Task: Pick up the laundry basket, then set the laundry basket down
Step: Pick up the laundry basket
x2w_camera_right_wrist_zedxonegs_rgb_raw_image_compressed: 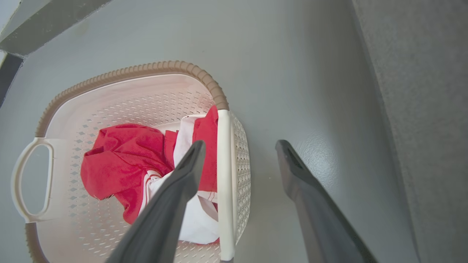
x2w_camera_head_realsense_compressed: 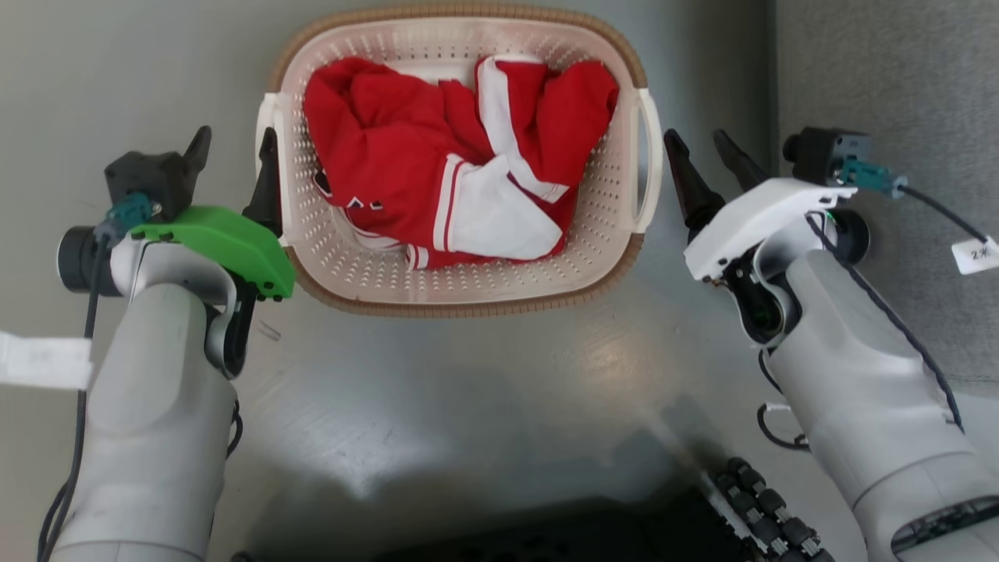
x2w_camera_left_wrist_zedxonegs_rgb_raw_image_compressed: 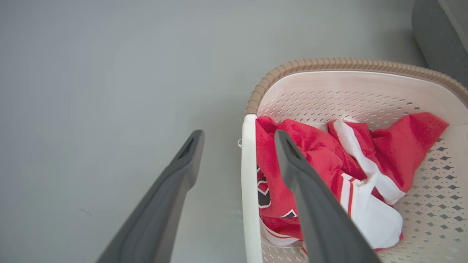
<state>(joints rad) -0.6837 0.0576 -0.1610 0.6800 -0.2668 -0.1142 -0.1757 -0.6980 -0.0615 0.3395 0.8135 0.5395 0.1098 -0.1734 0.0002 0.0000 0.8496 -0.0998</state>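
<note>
Left gripper [x2w_camera_head_realsense_compressed: 236,134] and right gripper [x2w_camera_head_realsense_compressed: 694,134] spread beside laundry basket [x2w_camera_head_realsense_compressed: 460,308] handles

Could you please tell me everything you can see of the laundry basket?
The laundry basket is a cream-white, rounded-rectangular tub of perforated plastic with a brown woven-look rim and white loop handles on both short sides. It sits upright on the grey floor, holding a crumpled red and white garment. In the wrist views, the open left gripper and right gripper each straddle a handle rail; whether the fingers touch it is unclear.
</note>
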